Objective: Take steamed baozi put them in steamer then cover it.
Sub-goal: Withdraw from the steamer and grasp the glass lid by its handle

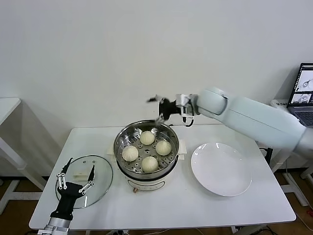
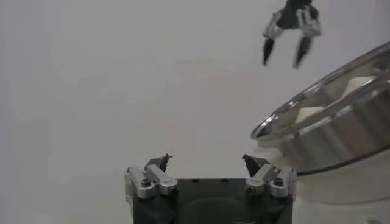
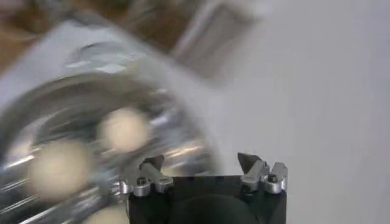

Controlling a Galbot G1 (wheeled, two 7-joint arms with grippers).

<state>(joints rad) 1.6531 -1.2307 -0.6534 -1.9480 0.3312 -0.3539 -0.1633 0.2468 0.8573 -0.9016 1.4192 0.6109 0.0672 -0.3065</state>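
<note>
White desk (image 1: 244,208) is sitting in front of a plain white wall (image 1: 122,54), evenly lit, no hard shadows showing. A second white table (image 1: 7,110) is poking in at the left edge. A laptop (image 1: 304,93) is standing open at the far right, screen glowing. Brown floor (image 1: 19,210) is showing below the desk's left side.

4 cream baozi (image 1: 147,137) sit in the steel steamer (image 1: 121,138); glass cover (image 1: 100,183) lies flat beside it.

Steamer (image 1: 146,147) top open; right end effector (image 1: 159,108) above back rim; cover (image 1: 84,181) beside.
</note>
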